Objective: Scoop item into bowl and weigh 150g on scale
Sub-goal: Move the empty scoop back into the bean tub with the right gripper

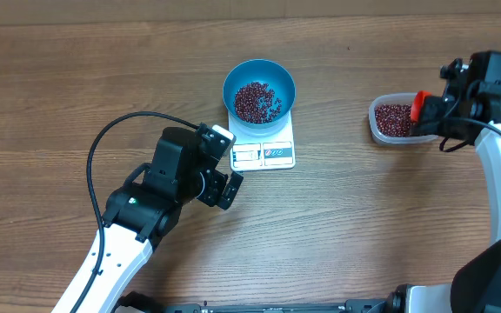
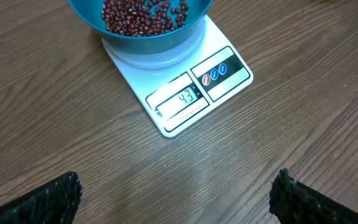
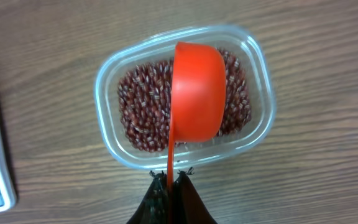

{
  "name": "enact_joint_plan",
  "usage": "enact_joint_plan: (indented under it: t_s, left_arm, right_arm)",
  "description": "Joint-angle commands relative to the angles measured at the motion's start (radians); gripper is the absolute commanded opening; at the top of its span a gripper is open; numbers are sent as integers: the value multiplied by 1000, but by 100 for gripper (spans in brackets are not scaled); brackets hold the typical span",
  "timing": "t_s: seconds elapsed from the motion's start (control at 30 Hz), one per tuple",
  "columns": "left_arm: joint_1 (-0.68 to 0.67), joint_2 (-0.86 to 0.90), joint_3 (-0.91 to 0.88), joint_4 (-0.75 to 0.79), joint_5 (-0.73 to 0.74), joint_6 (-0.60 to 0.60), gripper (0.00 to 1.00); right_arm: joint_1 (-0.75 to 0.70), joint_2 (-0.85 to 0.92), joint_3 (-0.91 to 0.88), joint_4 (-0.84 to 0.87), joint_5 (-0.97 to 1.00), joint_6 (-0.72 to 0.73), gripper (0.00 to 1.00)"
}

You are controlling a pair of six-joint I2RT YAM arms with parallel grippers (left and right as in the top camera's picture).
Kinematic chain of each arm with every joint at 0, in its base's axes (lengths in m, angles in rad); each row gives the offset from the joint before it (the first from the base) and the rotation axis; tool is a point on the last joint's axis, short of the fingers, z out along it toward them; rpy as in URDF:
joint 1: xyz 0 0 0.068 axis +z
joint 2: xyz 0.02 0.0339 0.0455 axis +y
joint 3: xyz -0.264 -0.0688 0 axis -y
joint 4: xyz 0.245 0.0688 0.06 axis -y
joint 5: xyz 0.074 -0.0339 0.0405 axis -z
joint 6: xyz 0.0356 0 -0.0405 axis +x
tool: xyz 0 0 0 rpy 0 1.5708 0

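The blue bowl [image 1: 233, 78] stands on the white scale [image 1: 275, 155] and holds a shallow layer of red-brown beans [image 1: 257, 102]. In the left wrist view the bowl [image 2: 143, 42] and the scale [image 2: 197, 93] lie just ahead, and the display reads 43. My left gripper [image 1: 224, 178] hovers open near the scale's front edge, with nothing between its fingers [image 2: 55, 199]. My right gripper [image 3: 169, 180] is shut on the thin handle of a red scoop [image 3: 196, 99]. The scoop's cup hangs, turned on its side, over the beans [image 3: 142, 109] in a clear tub [image 3: 107, 81].
The clear tub [image 1: 377, 126] sits at the right of the wooden table, about a hand's width from the scale. A black cable [image 1: 111, 139] loops from the left arm over the table.
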Motion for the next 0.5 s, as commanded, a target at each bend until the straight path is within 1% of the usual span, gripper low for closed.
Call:
enact_joint_plan:
  t_s: [0.0, 0.2, 0.37, 0.47]
  left_arm:
    - [4, 5, -5, 0, -7, -6, 99]
    - [4, 5, -5, 0, -7, -6, 100]
    - [4, 5, -5, 0, -7, -6, 100]
    - [4, 5, -5, 0, -7, -6, 100]
  right_arm:
    - [2, 3, -69, 53, 5, 24, 4]
    - [2, 3, -188, 191, -25, 59, 4]
    - [2, 3, -251, 271, -109, 60, 4]
    - [2, 4, -274, 300, -167, 87, 4]
